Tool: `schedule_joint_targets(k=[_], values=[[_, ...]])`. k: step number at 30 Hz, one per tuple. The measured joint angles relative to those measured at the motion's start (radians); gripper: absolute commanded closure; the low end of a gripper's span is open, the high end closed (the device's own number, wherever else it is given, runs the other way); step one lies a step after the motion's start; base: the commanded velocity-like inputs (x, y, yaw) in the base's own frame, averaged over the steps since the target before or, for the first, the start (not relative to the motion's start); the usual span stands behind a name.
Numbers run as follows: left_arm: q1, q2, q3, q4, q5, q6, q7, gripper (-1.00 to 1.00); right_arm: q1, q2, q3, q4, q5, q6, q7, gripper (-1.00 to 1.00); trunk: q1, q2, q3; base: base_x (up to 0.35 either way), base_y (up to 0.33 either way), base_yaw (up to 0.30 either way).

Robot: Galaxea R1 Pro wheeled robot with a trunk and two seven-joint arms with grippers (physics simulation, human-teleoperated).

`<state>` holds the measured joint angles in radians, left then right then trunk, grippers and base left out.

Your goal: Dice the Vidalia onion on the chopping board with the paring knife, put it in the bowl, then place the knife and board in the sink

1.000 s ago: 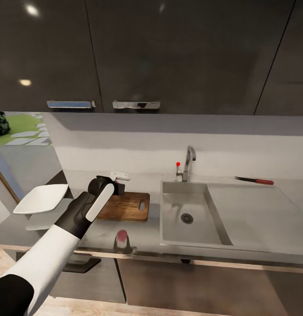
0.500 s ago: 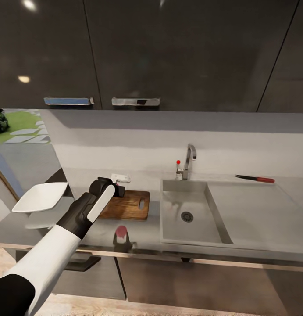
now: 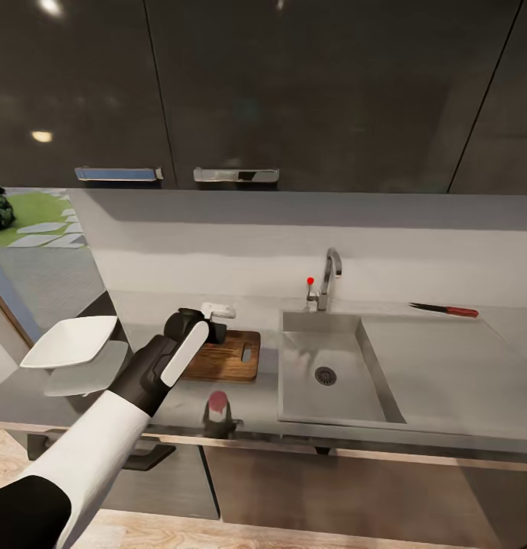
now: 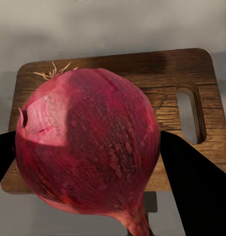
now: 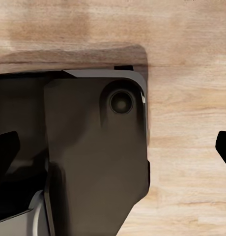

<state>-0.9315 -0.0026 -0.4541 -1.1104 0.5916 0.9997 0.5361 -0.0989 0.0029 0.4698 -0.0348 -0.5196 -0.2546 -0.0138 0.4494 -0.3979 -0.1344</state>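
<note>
My left gripper (image 4: 88, 162): jaws clamped on Vidalia onion (image 4: 88, 152), above chopping board (image 4: 191, 73) | my right gripper (image 5: 113, 152): jaws spread wide, holding nothing | paring knife (image 3: 445, 309): on bench behind the sink (image 3: 324, 396)

Dim, soft renders; ceiling-light glare spots the dark cabinets (image 3: 332, 91).

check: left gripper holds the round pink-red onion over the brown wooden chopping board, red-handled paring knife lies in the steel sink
One error: the head view shows the red-handled paring knife on the grey countertop behind the steel sink, not in it. The left gripper does hold the pink-red onion over the wooden chopping board.
</note>
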Motion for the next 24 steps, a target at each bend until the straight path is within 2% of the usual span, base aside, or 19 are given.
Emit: schedule_joint_targets(k=[6,10,24], values=[[0.0,0.002,0.001,0.034,-0.002,0.0,0.002,1.0,0.001,-0.014,-0.004,-0.043,-0.006,-0.002,-0.01,-1.0,0.0,0.0,0.0,0.0,0.0,0.0],[0.0,0.006,0.002,0.049,-0.001,0.0,0.003,1.0,0.001,-0.01,-0.003,-0.072,-0.006,-0.001,-0.017,-1.0,0.0,0.0,0.0,0.0,0.0,0.0],[0.0,0.008,0.005,0.049,-0.002,0.001,0.007,1.0,0.002,-0.011,-0.004,-0.078,-0.007,-0.001,-0.017,-1.0,0.0,0.0,-0.02,0.0,0.0,0.0]])
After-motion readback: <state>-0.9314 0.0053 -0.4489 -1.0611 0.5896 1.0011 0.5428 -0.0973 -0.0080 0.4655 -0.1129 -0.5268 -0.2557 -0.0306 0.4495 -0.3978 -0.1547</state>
